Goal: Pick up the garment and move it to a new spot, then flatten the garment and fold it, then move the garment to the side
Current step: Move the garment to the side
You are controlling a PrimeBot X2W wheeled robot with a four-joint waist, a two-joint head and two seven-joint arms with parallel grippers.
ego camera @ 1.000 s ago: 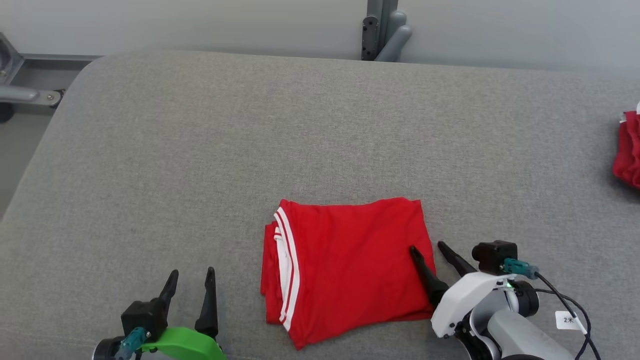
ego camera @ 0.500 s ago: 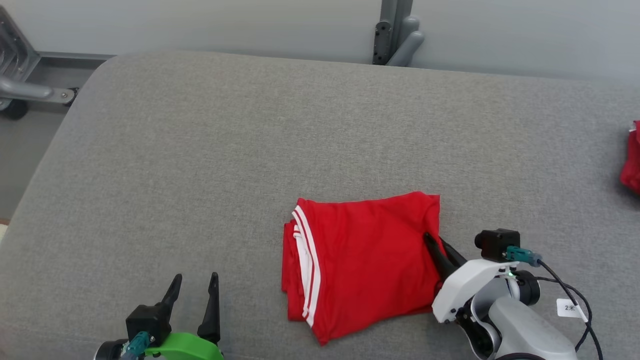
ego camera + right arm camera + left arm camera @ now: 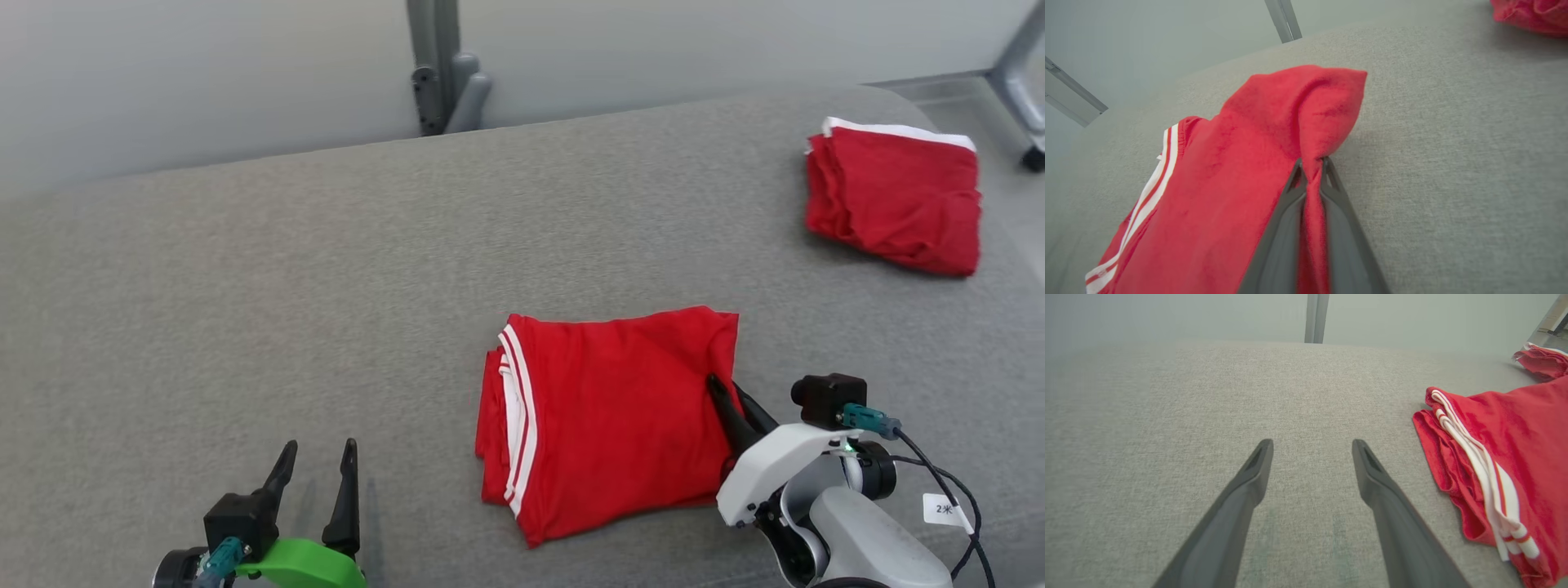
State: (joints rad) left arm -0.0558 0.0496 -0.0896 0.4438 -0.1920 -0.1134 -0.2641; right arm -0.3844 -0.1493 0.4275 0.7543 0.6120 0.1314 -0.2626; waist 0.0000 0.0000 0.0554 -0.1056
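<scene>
The folded red garment (image 3: 608, 416) with white stripes along its left side lies on the grey cushioned surface (image 3: 326, 286), near the front and right of centre. My right gripper (image 3: 727, 390) is shut on the garment's right edge; in the right wrist view the red cloth (image 3: 1290, 134) is pinched between the two dark fingers and bunches up just beyond the right gripper (image 3: 1311, 163). My left gripper (image 3: 318, 453) rests open at the lower left, well left of the garment, with bare grey fabric between its fingers (image 3: 1257, 465). The striped side of the garment (image 3: 1494, 465) lies to the right of that gripper.
A second folded red garment (image 3: 894, 196) with a white edge sits at the far right of the surface, also seen as the other red pile (image 3: 1531, 14). A grey metal post (image 3: 437, 69) stands behind the back edge, and a frame leg (image 3: 1016, 69) at the top right.
The right gripper shut on the garment's right edge and the cloth bunched there. The head camera turned right, bringing the second red garment into view. The left gripper stayed open.
</scene>
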